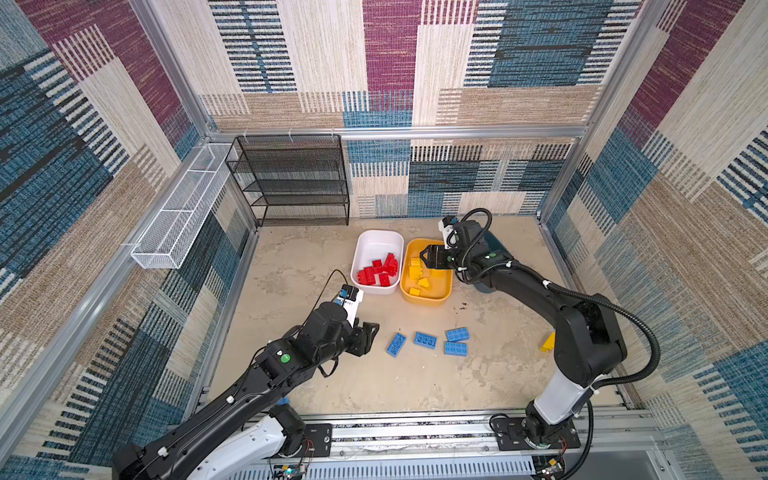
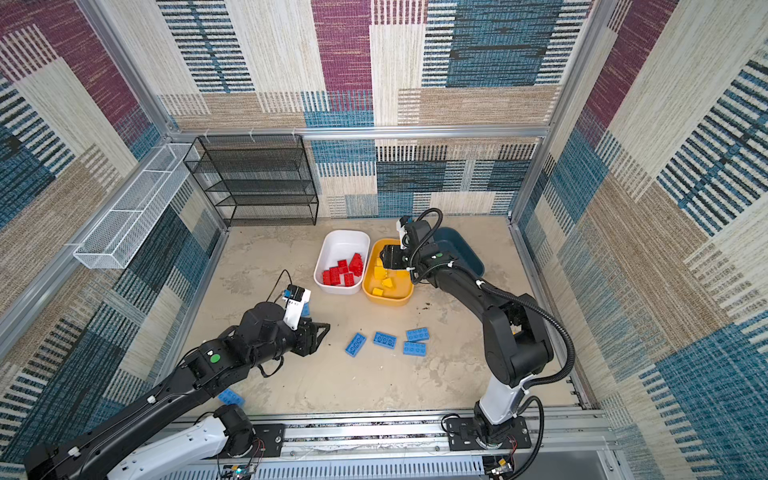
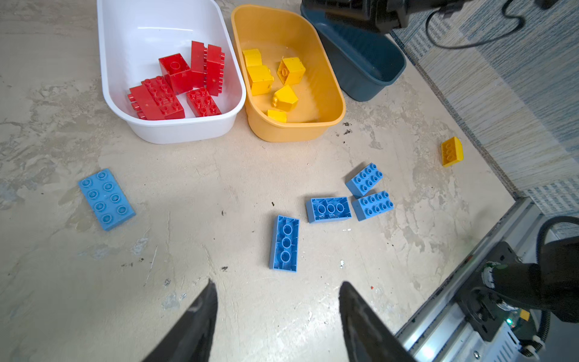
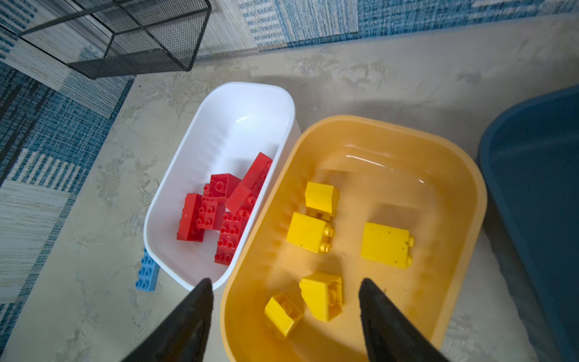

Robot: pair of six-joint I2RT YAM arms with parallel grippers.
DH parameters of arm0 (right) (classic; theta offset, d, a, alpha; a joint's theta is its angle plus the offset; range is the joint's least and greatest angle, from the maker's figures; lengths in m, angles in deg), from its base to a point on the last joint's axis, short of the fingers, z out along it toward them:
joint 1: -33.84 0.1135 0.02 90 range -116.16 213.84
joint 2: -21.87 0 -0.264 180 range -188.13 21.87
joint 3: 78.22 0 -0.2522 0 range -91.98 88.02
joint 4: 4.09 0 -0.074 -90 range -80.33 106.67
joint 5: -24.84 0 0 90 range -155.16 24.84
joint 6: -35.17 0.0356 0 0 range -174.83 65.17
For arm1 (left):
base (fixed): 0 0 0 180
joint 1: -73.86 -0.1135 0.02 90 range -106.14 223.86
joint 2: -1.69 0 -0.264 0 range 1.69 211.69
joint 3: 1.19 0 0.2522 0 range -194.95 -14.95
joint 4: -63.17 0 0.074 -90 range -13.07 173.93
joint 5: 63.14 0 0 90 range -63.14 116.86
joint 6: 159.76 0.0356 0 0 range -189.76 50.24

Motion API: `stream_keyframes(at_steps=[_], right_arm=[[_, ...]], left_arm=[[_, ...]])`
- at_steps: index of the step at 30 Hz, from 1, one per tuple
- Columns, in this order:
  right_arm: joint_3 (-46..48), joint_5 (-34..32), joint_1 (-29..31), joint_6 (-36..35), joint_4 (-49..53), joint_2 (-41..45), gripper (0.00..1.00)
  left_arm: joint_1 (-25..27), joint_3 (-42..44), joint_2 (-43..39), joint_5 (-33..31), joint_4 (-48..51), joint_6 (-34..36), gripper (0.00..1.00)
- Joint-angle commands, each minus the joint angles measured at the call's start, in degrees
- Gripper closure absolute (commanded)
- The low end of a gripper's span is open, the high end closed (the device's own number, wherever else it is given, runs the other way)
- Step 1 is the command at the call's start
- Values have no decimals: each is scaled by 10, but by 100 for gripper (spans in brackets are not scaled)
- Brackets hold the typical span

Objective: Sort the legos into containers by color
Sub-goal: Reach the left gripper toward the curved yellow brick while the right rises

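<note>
**Right claw open over the yellow tub, left claw low by the blue bricks**

The right arm (image 1: 582, 332) rises from its base on the front rail (image 1: 415, 432), folds at the elbow and reaches in toward the yellow tub (image 3: 291, 131). The right gripper (image 1: 426, 258) hangs above the tub's far end and points down into it. Its jaws stand wide apart and hold nothing. Five yellow bricks (image 4: 385, 244) lie on the tub's floor beneath, none touching a finger.

The left arm (image 1: 266, 374) stretches low and long, with its wrist turned toward the yellow tub. The left gripper (image 3: 278, 283) hovers over bare table (image 3: 219, 175), well in front of the tub and to its left. Its jaws stand apart, with nothing between them.

The white tub (image 3: 175, 131) sits against the yellow tub's left side and holds the red bricks (image 3: 175, 84). The teal tub (image 3: 363, 62) stands just beside the yellow tub's right side, partly hidden by the right arm in both top views.

Four blue bricks (image 1: 424, 340) lie in front of the yellow tub, two of them upside down. A flat blue brick (image 3: 106, 199) lies further to the tub's front left. A stray yellow brick (image 3: 451, 151) lies well off to its front right.
</note>
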Motion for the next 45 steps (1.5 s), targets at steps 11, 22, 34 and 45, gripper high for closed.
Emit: stream_keyframes(at_steps=[11,22,34,45], right_arm=[[-136,1,0,-26,59,88,9],[-218,-16,70,-13,50,136,8],[-144,-76,151,-27,3,181,8],[-100,-76,157,-31,-4,219,8]], left_arm=[[117,-158,327,8,-182,53,20],[245,-417,675,-15,-300,109,19],[290,-592,877,-38,-405,126,19],[309,-714,995,-69,-434,128,19]])
